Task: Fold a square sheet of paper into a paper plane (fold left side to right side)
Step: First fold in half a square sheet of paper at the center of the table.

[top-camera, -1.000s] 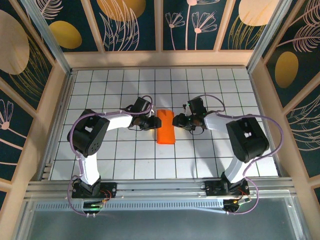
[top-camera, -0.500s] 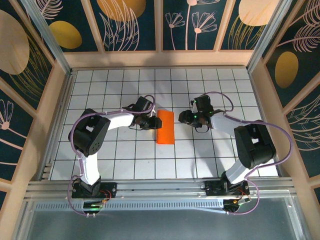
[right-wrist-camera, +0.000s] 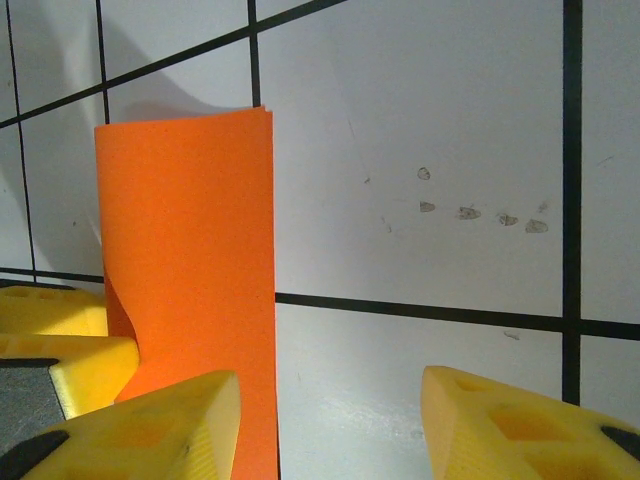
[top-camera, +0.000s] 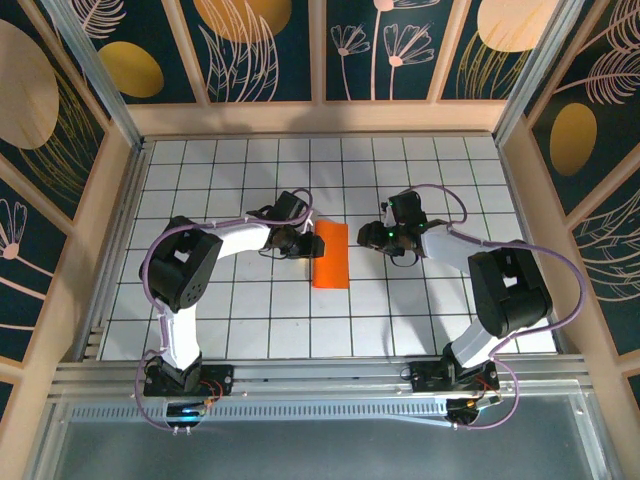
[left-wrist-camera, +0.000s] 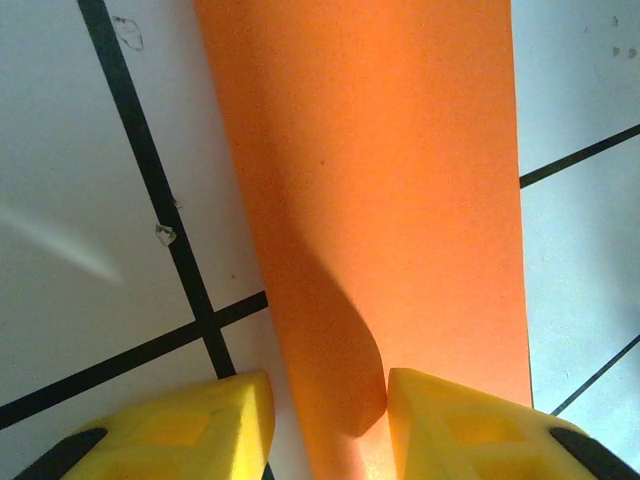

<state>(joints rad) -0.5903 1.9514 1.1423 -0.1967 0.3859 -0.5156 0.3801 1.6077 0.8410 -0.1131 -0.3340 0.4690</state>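
The square sheet of paper (top-camera: 331, 255) lies flat on the grid table, folded into a narrow bright orange rectangle; it has no paper plane shape. My left gripper (top-camera: 303, 241) sits at its left long edge. In the left wrist view the left gripper (left-wrist-camera: 328, 400) stands open, the paper (left-wrist-camera: 380, 200) running between its yellow fingertips, one fingertip (left-wrist-camera: 450, 420) over the orange. My right gripper (top-camera: 372, 237) hovers just right of the sheet. In the right wrist view the right gripper (right-wrist-camera: 330, 410) is open wide, its left fingertip (right-wrist-camera: 170, 420) above the paper (right-wrist-camera: 190, 280) edge.
White tiles with black lines cover the table (top-camera: 230, 320). Wooden walls (top-camera: 120, 220) close the left, right and back sides, and a metal rail (top-camera: 320, 375) runs along the near edge. The left gripper's yellow fingers (right-wrist-camera: 60, 340) show in the right wrist view.
My right gripper has drawn back to the right, off the paper's right edge, and opened a little. The left gripper and the paper have stayed nearly where they were.
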